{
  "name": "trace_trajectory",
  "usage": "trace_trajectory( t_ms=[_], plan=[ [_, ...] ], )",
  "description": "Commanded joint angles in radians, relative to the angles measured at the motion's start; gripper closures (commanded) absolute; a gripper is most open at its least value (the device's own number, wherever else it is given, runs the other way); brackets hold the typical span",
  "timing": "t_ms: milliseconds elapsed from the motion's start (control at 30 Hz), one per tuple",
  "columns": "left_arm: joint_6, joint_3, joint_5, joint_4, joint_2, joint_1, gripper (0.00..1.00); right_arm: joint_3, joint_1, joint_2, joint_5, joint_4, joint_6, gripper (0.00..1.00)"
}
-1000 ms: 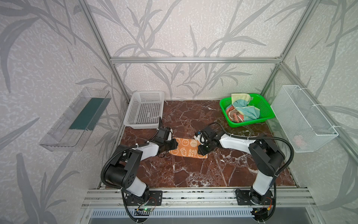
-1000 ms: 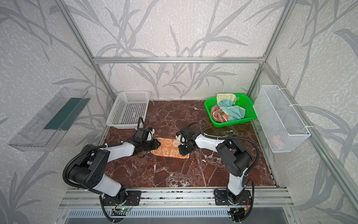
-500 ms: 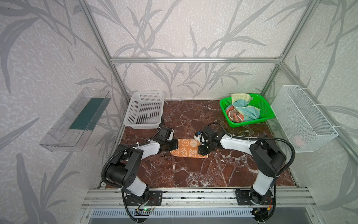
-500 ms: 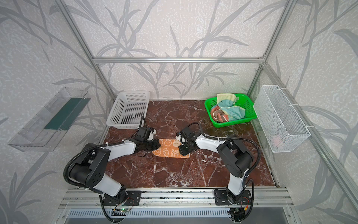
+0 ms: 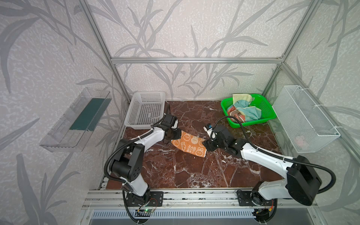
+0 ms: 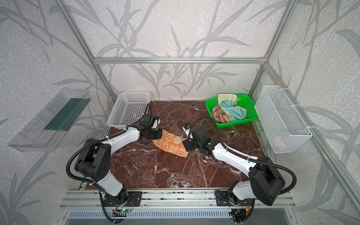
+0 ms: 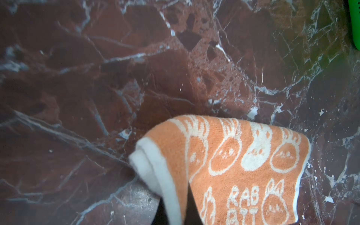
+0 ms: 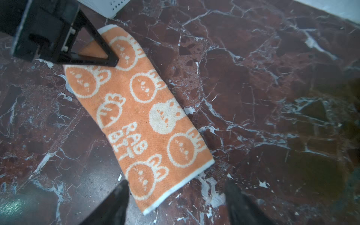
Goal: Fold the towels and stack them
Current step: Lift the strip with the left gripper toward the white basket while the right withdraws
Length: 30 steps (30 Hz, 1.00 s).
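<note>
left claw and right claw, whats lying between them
The folded orange towel spans the gap in both top views: the left claw is shut on one end, the right claw stands open at the other.

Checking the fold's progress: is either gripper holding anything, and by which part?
The left gripper is shut on the orange towel, pinching its end nearest the white basket. The right gripper stands open at the opposite end, holding nothing.
</note>
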Motion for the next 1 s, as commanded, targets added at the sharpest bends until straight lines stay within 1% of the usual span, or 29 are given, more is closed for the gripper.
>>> trace_trajectory(
  t_ms=[0, 200, 300, 467, 633, 700, 833, 967],
  plan=[
    [0.096, 0.107, -0.079, -0.149, 0.035, -0.001, 1.0, -0.068, 0.003, -0.081, 0.107, 0.154, -0.003, 0.01],
    [0.177, 0.304, -0.114, -0.282, 0.11, 0.002, 1.0, -0.093, -0.001, -0.163, 0.218, 0.144, -0.023, 0.01],
    [0.211, 0.402, -0.131, -0.348, 0.154, 0.004, 1.0, -0.118, 0.0, -0.194, 0.236, 0.156, -0.027, 0.01],
    [0.253, 0.591, -0.177, -0.471, 0.252, 0.021, 1.0, -0.165, 0.0, -0.221, 0.206, 0.189, -0.04, 0.01],
    [0.303, 0.794, -0.213, -0.593, 0.35, 0.043, 1.0, -0.167, 0.0, -0.198, 0.188, 0.172, -0.051, 0.01],
    [0.313, 0.852, -0.216, -0.625, 0.375, 0.05, 1.0, -0.165, 0.0, -0.186, 0.186, 0.167, -0.057, 0.01],
    [0.331, 0.934, -0.213, -0.666, 0.409, 0.059, 1.0, -0.163, 0.0, -0.168, 0.183, 0.166, -0.068, 0.01],
    [0.343, 0.97, -0.219, -0.692, 0.419, 0.062, 1.0, -0.162, 0.0, -0.153, 0.174, 0.165, -0.079, 0.01]
  ],
)
